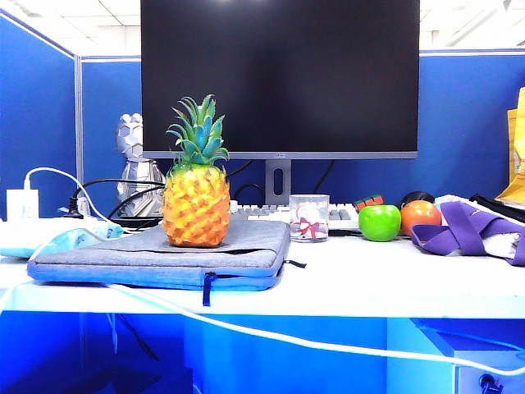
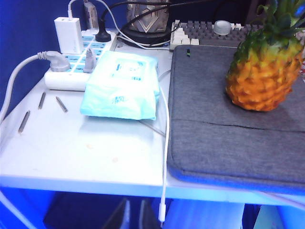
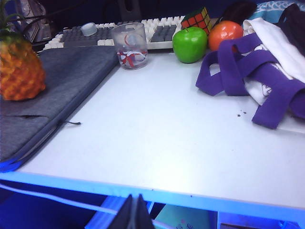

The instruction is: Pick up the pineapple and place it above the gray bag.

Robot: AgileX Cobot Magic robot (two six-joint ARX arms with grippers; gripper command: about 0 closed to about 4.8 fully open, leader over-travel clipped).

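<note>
On the gray bag (image 1: 164,250), in the exterior view, the pineapple (image 1: 196,197) stands upright, green crown up, toward the bag's back half. The bag lies flat on the white table (image 1: 369,275) with its dark zipper pull hanging over the front edge. Right of the bag sit a clear glass cup (image 1: 309,217), then a green apple (image 1: 380,222) touching an orange fruit (image 1: 420,216), then a purple strapped bag (image 1: 476,234). Behind the bag: a keyboard (image 1: 340,215) and a dark monitor (image 1: 279,78). A white cable (image 1: 271,335) hangs across below the table edge. No arm shows in this view.

Left wrist view: the pineapple (image 2: 264,71) rests on the gray bag (image 2: 224,129), nothing touching it. Beside the bag lie a pale blue tissue pack (image 2: 121,86) and a white power strip (image 2: 78,62). The left gripper (image 2: 135,214) sits higher than the table top, well apart from the bag, fingers pressed together and empty.

Right wrist view: the pineapple (image 3: 19,67) stands on the gray bag (image 3: 62,86); the cup (image 3: 129,46), green apple (image 3: 190,44), orange fruit (image 3: 225,33) and a puzzle cube (image 3: 197,19) line up beyond the bag. The right gripper (image 3: 135,212) is higher than the table top, clenched on nothing.
</note>
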